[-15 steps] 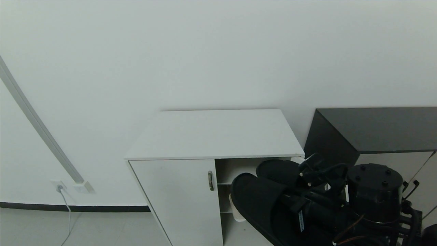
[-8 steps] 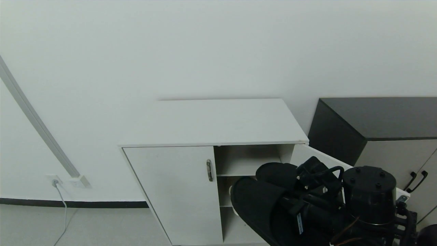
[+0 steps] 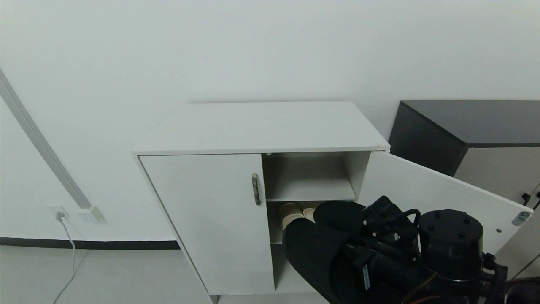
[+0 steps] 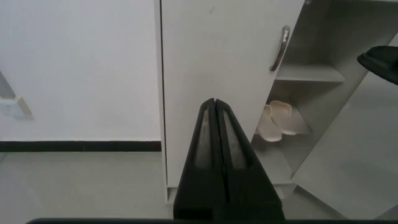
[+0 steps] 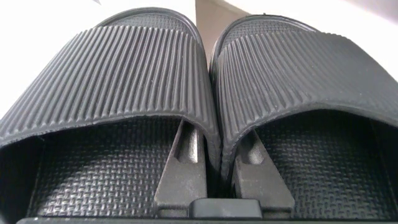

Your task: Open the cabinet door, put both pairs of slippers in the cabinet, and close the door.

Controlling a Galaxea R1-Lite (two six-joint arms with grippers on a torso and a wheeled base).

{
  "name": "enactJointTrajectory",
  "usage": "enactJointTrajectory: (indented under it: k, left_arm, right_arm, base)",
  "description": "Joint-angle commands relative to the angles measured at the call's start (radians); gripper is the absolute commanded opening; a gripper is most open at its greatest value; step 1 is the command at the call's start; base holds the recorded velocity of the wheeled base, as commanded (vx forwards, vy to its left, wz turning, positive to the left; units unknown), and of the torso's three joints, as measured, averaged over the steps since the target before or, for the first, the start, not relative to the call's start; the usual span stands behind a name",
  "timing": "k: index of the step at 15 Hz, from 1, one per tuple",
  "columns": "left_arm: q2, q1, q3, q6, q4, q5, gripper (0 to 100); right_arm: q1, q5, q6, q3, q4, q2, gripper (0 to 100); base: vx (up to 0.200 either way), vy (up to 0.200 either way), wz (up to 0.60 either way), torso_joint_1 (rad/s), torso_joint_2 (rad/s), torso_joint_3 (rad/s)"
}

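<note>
The white cabinet (image 3: 261, 126) stands against the wall, its left door (image 3: 206, 219) closed and its right door (image 3: 438, 198) swung open. A cream pair of slippers (image 3: 293, 213) lies on the middle shelf, also visible as cream slippers (image 4: 283, 119). My right gripper (image 5: 217, 171) is shut on a black pair of slippers (image 3: 325, 245), one finger inside each, pinching their adjoining side walls. That pair hangs in front of the open compartment. My left gripper (image 4: 214, 107) is shut and holds nothing, low in front of the closed door with its metal handle (image 4: 280, 48).
A dark-topped cabinet (image 3: 468, 122) stands just right of the open door. A wall socket with a cable (image 3: 59, 215) and a slanted conduit (image 3: 38, 143) are on the wall to the left. Bare floor lies left of the cabinet.
The head view has shifted: the cabinet now sits higher in the picture, so the open compartment, the cream slippers and more of the open door show. The black pair stays in my right gripper.
</note>
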Motion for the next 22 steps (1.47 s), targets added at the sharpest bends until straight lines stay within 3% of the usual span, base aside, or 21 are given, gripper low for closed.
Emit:
enactJointTrajectory:
  k: [1, 10, 18, 22]
  left_arm:
    - [0.001, 0.0, 0.0, 0.0, 0.0, 0.0, 0]
    - [0.001, 0.0, 0.0, 0.001, 0.0, 0.0, 0]
    - [0.001, 0.0, 0.0, 0.0, 0.0, -0.001, 0]
    - [0.001, 0.0, 0.0, 0.0, 0.0, -0.001, 0]
  right_arm:
    - [0.0, -0.001, 0.0, 0.004, 0.0, 0.007, 0]
    - [-0.007, 0.0, 0.002, 0.004, -0.006, 0.009, 0]
    - [0.0, 0.0, -0.004, 0.001, -0.008, 0.019, 0]
    - [0.0, 0.0, -0.012, 0.006, -0.008, 0.021, 0]
  base:
    - [0.0, 0.0, 0.0, -0.178, 0.51, 0.31]
    - [0.0, 0.0, 0.0, -0.15, 0.48, 0.331]
    - [0.0, 0.0, 0.0, -0.06, 0.45, 0.386]
    - [0.0, 0.0, 0.0, -0.007, 0.12, 0.113]
